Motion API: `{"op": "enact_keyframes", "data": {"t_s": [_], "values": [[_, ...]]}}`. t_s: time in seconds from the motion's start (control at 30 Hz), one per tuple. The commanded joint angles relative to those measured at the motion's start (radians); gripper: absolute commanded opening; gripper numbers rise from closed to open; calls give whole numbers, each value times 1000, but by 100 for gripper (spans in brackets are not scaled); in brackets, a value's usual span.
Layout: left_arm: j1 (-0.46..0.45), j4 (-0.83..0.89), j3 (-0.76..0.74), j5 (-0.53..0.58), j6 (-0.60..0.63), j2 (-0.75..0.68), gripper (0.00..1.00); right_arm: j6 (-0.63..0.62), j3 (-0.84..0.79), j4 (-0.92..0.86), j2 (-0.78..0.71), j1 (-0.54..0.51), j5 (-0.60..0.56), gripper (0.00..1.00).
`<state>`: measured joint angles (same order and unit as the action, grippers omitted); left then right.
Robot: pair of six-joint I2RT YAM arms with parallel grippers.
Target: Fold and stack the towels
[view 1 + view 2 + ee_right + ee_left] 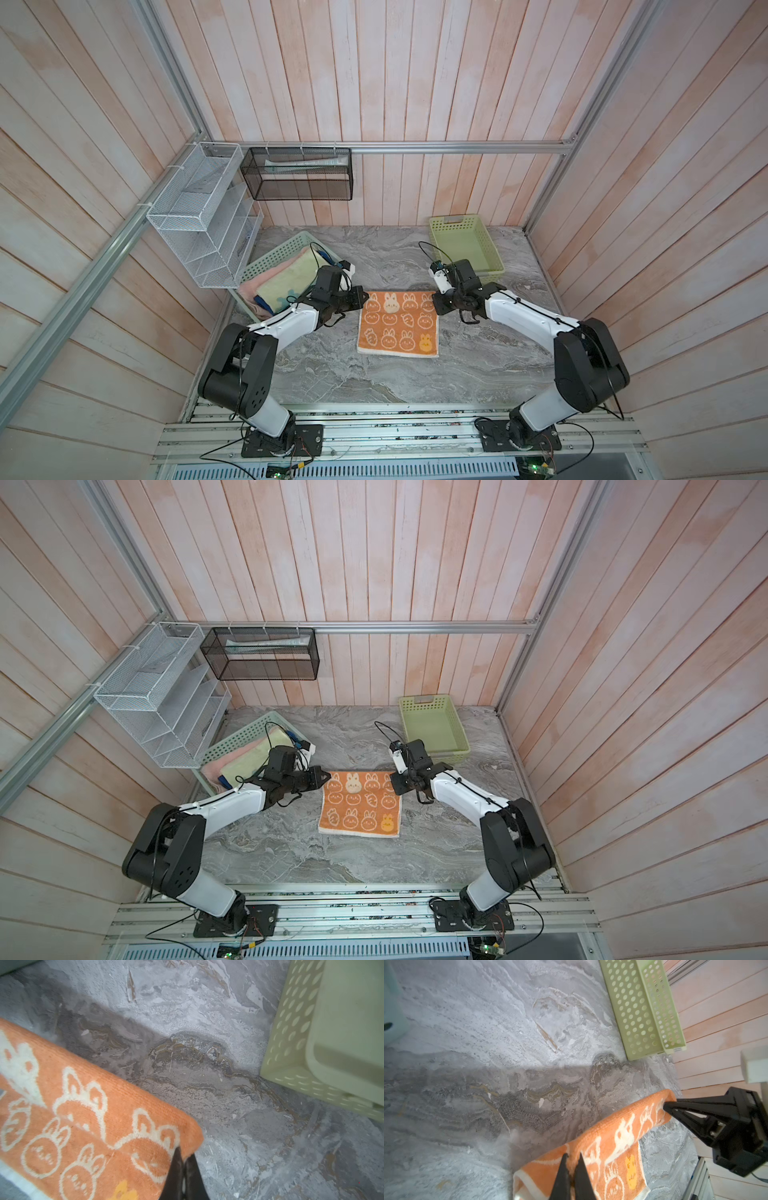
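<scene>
Lower left, white-shelled, black-jointed left arm: looping black cable, round holes in shoulder housing | lower right, right arm: matching | bottom edge, black bolted base plates | left gripper, right gripper: black tapered wedges

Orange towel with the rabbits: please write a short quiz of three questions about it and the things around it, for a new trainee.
1. True or false: the left tool and the right tool each pinch a far corner of the orange towel.
2. Where does the yellow towel lie? A. in the basket beside the left arm; B. on the orange towel; C. in the right tool.
3. What colour is the basket near the right arm?

Key: 1 true; 2 A; 3 green.
</scene>
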<state>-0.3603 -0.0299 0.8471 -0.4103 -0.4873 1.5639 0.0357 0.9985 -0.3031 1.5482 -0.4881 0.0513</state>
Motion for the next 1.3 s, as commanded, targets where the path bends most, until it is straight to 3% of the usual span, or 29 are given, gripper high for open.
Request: {"op": "enact_keyframes", "data": {"t_s": [0.0,0.07,0.23,0.33,0.53,0.67,0.83,1.0,1.27], "values": [[-10,-50,-76,30,15,-52,0,52,-68,-22,-53,-7,67,0],[-16,-77,-131,45,0,-79,3,81,-115,-27,-88,-7,126,0],[-38,-129,-257,58,-31,-174,22,159,-230,-36,-217,-25,247,22],[-47,-114,-315,76,-37,-240,29,216,-284,-47,-316,-31,299,30],[-46,-41,-391,120,-52,-366,35,370,-357,-58,-445,-25,198,35],[-43,24,-372,109,-75,-361,40,435,-357,-52,-401,-9,213,37],[-38,95,-324,54,-142,-285,43,448,-321,-72,-266,-12,325,39],[-37,91,-329,32,-200,-238,46,474,-332,-62,-213,-46,340,39],[-37,43,-318,7,-194,-157,45,481,-328,-40,-166,-55,334,37]]}}
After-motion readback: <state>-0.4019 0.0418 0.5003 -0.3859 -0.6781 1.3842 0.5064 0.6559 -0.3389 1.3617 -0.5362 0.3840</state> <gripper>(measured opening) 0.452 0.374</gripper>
